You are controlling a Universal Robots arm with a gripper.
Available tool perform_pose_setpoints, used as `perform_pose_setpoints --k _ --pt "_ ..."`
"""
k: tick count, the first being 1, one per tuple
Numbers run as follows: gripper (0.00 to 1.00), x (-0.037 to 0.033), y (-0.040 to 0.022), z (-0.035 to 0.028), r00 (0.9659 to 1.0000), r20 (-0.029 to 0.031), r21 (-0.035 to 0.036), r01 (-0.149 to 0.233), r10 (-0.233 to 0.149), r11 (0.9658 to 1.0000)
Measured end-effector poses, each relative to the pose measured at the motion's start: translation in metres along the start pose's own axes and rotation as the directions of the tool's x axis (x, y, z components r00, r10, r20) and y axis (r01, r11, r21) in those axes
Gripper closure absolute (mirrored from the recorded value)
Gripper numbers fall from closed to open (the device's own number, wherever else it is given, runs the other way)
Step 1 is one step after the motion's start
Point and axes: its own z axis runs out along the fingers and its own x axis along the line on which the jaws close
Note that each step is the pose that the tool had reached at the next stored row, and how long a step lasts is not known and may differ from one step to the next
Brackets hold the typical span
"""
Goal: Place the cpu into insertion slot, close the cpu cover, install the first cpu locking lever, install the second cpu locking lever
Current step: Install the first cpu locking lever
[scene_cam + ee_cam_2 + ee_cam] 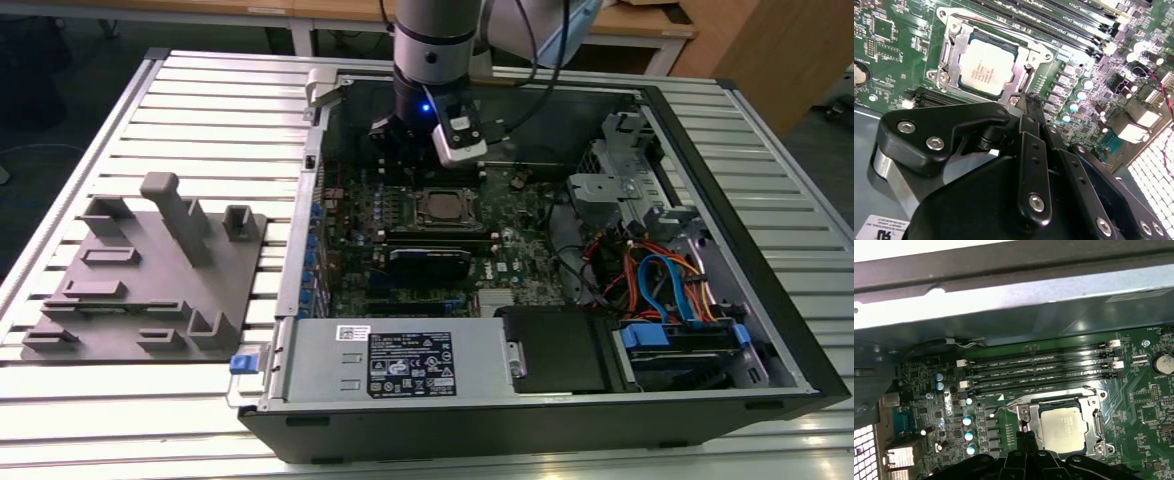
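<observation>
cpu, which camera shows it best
The second wrist view: the cpu appears largest, its whole top unobstructed. The first wrist view shows it whole but smaller; the exterior view shows a small distant square.

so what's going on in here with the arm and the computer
A robot arm is reaching into an open computer case. The cpu already sits in the insertion slot on the green board, and the cpu cover lies down around it. The gripper is right at a corner of the socket. Whether the locking levers are latched is hard to tell.
</observation>
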Motion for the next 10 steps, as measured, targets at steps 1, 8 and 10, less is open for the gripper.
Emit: perform_pose_setpoints --k 1,8,10 --pt "0.9 0.0005 0.0 0.0 1.0 0.0001 0.0 0.0 0.0 1.0" --pt "0.9 0.0011 -0.0002 0.0 0.998 -0.003 0.0002 0.064 -0.064 0.998" --pt "0.9 0.0011 -0.0002 0.0 0.9979 -0.0031 0.0003 0.064 -0.064 0.9979"
